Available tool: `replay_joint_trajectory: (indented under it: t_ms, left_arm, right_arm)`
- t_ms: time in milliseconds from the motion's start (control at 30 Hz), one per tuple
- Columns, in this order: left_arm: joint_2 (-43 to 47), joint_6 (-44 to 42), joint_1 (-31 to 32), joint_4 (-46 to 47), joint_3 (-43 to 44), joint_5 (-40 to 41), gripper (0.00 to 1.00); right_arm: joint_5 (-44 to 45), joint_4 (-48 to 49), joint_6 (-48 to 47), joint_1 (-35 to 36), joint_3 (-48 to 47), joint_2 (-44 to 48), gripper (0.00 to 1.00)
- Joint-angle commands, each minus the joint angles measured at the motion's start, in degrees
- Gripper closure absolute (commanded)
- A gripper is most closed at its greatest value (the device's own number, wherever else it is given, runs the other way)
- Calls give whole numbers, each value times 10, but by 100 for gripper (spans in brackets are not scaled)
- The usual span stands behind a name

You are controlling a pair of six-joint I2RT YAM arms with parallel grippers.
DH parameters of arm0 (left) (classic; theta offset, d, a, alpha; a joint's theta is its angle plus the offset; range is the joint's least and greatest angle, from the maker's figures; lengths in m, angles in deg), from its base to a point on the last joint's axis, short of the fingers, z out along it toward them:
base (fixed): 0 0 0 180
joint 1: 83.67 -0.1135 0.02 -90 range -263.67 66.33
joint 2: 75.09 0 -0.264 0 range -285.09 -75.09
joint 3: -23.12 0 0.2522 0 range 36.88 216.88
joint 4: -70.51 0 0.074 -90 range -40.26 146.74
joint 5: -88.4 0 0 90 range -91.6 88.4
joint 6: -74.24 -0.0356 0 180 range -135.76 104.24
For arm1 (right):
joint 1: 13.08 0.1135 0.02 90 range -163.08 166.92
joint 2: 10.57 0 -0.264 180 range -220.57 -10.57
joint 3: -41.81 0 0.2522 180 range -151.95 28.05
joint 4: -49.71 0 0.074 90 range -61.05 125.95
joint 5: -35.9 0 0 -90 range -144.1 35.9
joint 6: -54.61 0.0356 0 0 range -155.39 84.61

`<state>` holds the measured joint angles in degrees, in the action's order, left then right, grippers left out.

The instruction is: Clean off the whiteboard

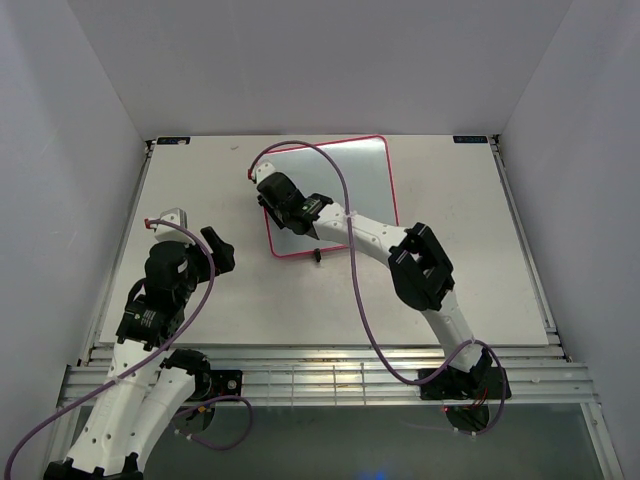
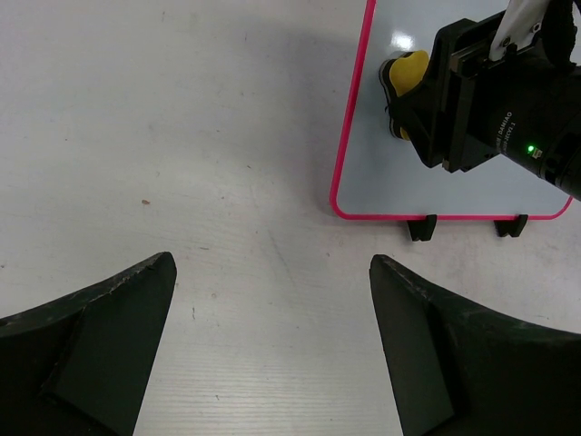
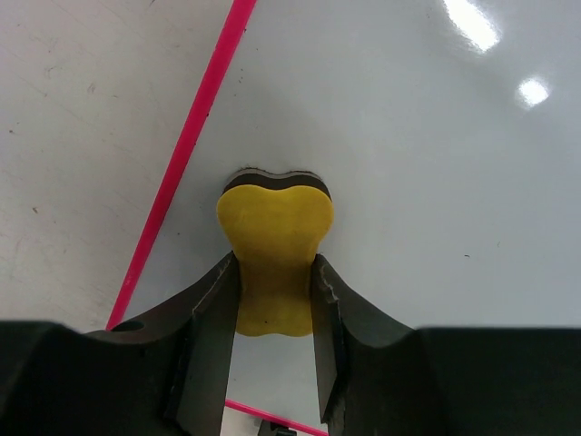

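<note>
Closest to my right wrist lens are the right gripper's [image 3: 275, 272] two dark fingers, clamped on the narrow waist of the yellow eraser [image 3: 275, 218]; its wide lobed end points away from the wrist and its dark felt face is pressed down on the whiteboard [image 3: 408, 182]. The pink frame [image 3: 195, 118] runs just beside the eraser on its left, with bare table [image 3: 73, 136] beyond; so I judge the eraser to be at the board's left margin, near the corner on my side.

What the next stroke turns on: nearly all of the board's surface lies to the right of the eraser and away from the arm bases. From above, the board stands tilted at the middle of the table's far half, slightly skewed, its longer side seemingly running left to right, though the angle makes me unsure. Sweeps should therefore run rightward along that side, stepping farther out each pass.

No writing shows on the parts I can see; the arm hides a strip, so I cannot say how much is left.

The left gripper [image 2: 272, 263] hangs over bare table well to the left of the board, fingers spread wide and empty; the black clip feet [image 2: 422, 227] show ahead of it. The right arm is plainly the one to do the work.
</note>
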<state>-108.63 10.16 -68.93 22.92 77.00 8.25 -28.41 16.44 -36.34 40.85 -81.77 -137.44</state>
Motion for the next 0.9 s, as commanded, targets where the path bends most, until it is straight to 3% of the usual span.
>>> replay_joint_trajectory:
  t_ms: [0,567,867]
  left_arm:
    - [5,-4,1,12,-1,-7,2]
    - [8,-7,1,16,-2,-16,2]
    - [11,-8,1,16,-3,-17,2]
  right_arm:
    - [25,22,-15,-7,13,10,73]
    - [41,58,-5,-43,133,82,73]
    - [2,51,5,-32,130,81,73]
